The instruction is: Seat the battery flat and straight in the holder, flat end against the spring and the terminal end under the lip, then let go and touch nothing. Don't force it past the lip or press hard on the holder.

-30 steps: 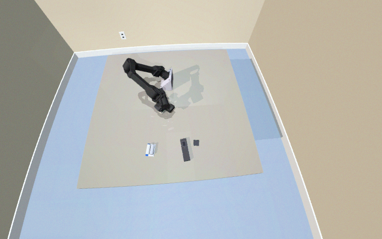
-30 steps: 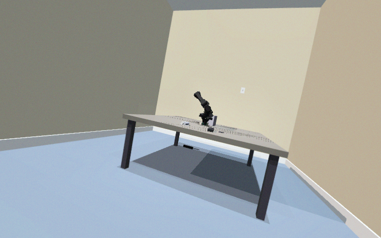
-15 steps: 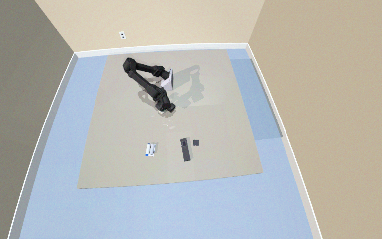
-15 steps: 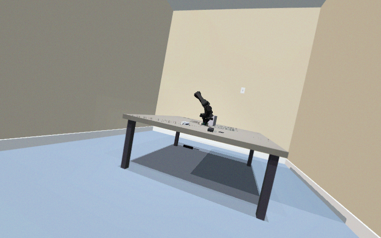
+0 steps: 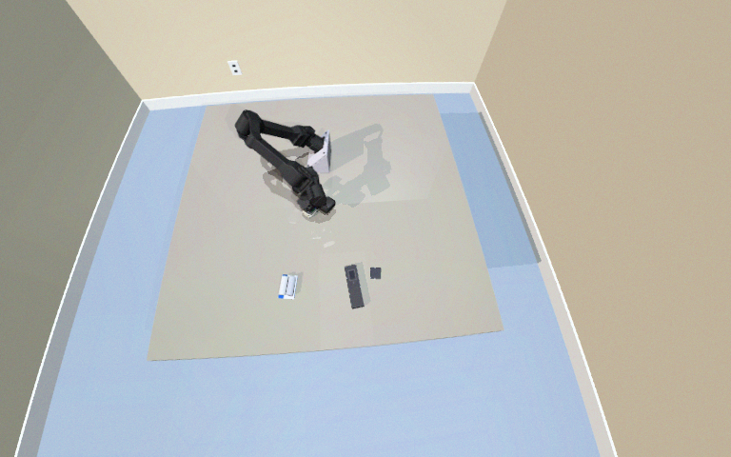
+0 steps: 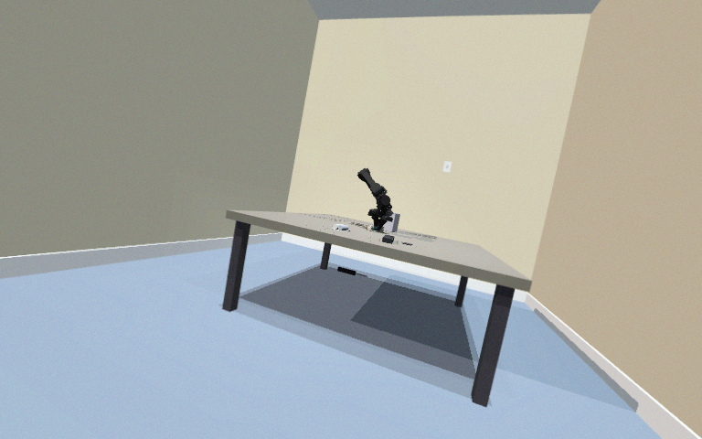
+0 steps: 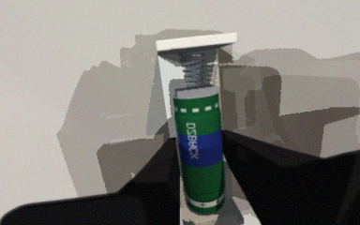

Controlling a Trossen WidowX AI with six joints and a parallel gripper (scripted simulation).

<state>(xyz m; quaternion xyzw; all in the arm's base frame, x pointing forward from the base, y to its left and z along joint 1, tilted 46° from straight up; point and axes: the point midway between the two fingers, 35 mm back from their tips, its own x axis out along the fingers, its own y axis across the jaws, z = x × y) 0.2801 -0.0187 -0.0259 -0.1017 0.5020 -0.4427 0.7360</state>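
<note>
Only wrist-side: green-blue battery (image 7: pixel 199 150), spring (image 7: pixel 196 69).

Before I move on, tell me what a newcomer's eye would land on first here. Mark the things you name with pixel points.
The green-and-blue battery (image 7: pixel 201 150) in the wrist view, between the gripper's dark fingers and end-on to the holder's (image 7: pixel 197 41) spring. Then the black arm (image 5: pixel 274 156) (image 6: pixel 373 183), bent over the table (image 5: pixel 242 317) (image 6: pixel 331 239).

Beige and grey-green walls, pale blue floor, white baseboards, broad greyish counter (image 5: pixel 237 301) (image 6: pixel 414 248) on dark legs (four of them), small white wall outlet (image 5: pixel 234 67) (image 6: pixel 447 166), shadows beneath.
</note>
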